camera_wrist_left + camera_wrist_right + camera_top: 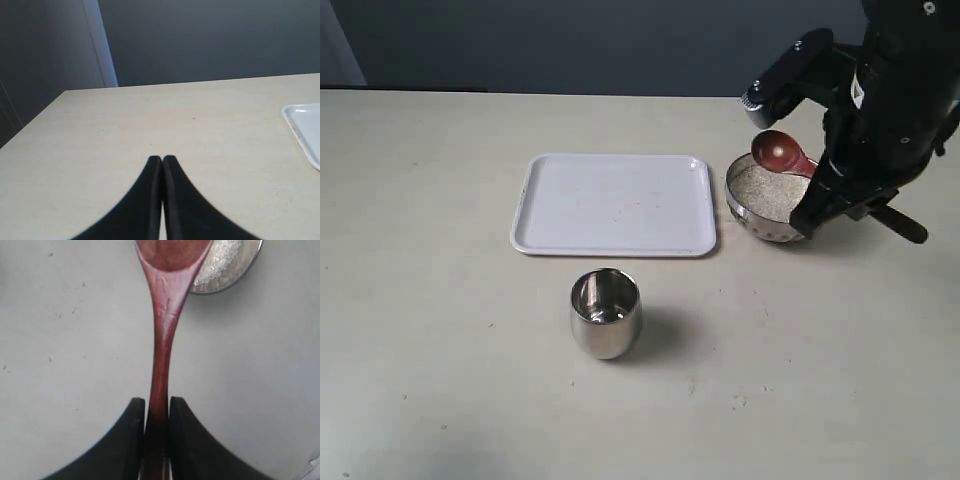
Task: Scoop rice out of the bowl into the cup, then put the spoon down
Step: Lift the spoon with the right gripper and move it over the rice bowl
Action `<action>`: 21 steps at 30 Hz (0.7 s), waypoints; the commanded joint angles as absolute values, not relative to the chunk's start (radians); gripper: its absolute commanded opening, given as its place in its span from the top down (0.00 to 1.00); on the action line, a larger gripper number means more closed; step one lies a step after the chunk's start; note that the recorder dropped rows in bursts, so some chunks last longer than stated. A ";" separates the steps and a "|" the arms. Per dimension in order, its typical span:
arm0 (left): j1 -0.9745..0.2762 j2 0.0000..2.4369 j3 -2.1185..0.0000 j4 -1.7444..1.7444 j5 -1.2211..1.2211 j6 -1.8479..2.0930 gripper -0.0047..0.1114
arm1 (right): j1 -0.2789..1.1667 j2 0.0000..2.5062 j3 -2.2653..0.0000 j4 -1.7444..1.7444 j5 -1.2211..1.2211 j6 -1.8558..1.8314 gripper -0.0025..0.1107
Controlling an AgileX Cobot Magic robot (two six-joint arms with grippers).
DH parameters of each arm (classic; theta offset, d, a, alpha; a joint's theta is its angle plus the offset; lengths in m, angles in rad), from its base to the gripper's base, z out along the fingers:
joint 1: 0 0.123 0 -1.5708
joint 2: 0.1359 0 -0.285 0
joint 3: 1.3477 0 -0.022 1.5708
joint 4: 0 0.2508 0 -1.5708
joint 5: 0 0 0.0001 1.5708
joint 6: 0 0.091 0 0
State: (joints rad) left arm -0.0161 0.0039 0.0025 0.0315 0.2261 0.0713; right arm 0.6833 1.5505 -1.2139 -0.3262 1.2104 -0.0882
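R claw point(157, 404) is clamped narrow on the spoon point(778, 151), gripping the thin handle; the head sticks out ahead and hangs over the bowl point(758, 228), above the rice point(767, 190), not dug in as far as I can tell. L claw point(162, 160) is pinched together on nothing, over bare table point(440, 350), well away from the work.

Step in hand, by my read: the first dip; no grains visible in the spoon head, none seen in the cup point(605, 313) from the ext. view.

To do it well, prob.: tip the head down and enter near one side of the heap; push shallow, then level out before lifting; small head, so don't overload. The handle is long and thin and could pivot betw. the fingers; keep the grip firm. Nothing braces the bowl, so a hard shove might slide it. The cup stands well apart from the bowl, on the near side of the tray point(610, 203); carry level and slow, then pour from just above the narrow mouth.

Looks: spoon is dark reddish-brown wood, glossy, w/ a small oval head flaring from a slim handle; wood grain shows in the R wrist view. Rice is fine white grains, a pale, fairly flat bed. Bowl is shiny steel, dotted outside, just beside the tray's edge.
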 commanded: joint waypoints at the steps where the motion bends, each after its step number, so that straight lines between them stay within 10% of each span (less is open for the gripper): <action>1: -0.022 0.000 0.000 0.032 0.217 0.067 0.96 | 0.620 1.638 -1.243 -0.351 1.221 -0.111 0.98; 21: -0.022 0.000 0.000 0.032 0.217 0.067 0.96 | 0.618 1.842 -1.245 -0.735 1.210 -0.026 0.98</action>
State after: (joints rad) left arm -0.0161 0.0039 0.0025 0.0315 0.2261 0.0713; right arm 0.6140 1.8395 -1.2362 -0.6974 1.2195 -0.0439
